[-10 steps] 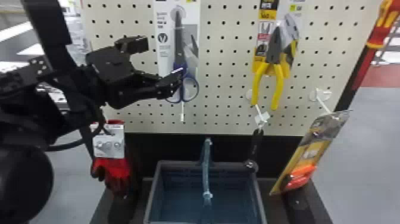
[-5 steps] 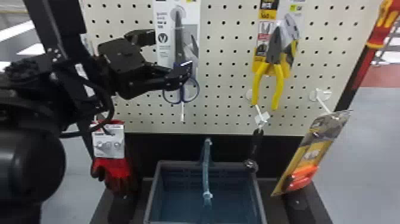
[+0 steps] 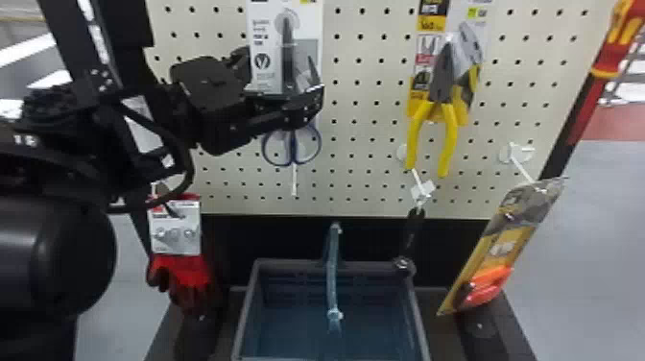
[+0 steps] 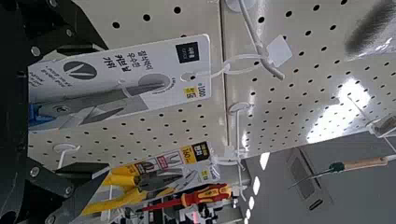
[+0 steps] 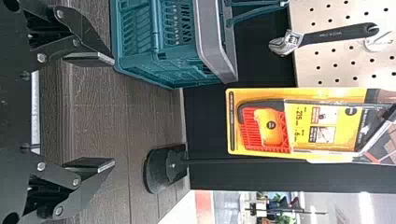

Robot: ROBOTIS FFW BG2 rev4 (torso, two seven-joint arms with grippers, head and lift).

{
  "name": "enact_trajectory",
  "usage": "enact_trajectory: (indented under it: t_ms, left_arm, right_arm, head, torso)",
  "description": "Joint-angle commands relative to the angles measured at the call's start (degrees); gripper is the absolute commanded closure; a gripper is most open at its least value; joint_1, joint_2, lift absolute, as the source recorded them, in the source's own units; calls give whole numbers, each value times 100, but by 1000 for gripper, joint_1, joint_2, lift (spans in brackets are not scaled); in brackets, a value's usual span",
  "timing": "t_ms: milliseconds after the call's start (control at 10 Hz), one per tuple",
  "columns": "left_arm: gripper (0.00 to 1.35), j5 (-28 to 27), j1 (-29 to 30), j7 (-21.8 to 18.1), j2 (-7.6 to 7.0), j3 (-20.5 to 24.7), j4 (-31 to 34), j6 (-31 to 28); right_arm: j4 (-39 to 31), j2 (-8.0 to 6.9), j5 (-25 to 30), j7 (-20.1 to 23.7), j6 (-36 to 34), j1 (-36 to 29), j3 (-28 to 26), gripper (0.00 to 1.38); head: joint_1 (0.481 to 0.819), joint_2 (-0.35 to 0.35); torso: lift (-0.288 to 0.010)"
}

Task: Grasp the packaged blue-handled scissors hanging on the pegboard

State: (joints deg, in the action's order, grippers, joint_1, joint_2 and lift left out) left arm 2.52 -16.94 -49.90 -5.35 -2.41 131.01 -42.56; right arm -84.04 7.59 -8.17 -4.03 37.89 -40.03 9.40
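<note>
Black left hand (image 3: 284, 77) gapes wide; scissors (image 3: 288, 55) hang between its fingers (image 4: 83, 173).

The black arm (image 3: 206, 84) has cable (image 3: 187, 165) and silver screws (image 4: 35, 51).

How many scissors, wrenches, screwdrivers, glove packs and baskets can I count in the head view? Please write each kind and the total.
Scissors: 1
Wrench: 1
Screwdriver: 1
Glove pack: 1
Basket: 1
Total: 5
</note>
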Motion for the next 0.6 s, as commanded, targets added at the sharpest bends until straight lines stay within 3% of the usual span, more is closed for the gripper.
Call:
enact_trajectory:
  t_ms: [0, 200, 500]
  left_arm:
    - [742, 3, -1, -11, -1, -22, -2, -16]
    - [1064, -14, 11, -20, -10, -31, -2, 46]
    - [1070, -58, 23, -29, -1, -75, 12, 186]
  right_arm:
    - [1, -4, 0, -1, 0, 0, 0, 498]
    - [15, -4, 0, -1, 0, 13, 0, 498]
    - [29, -4, 0, -1, 0, 37, 0, 498]
  head:
    - [549, 0]
    - [549, 0]
    - [549, 0]
  torso:
    - [-100]
    - [-100]
    - [-100]
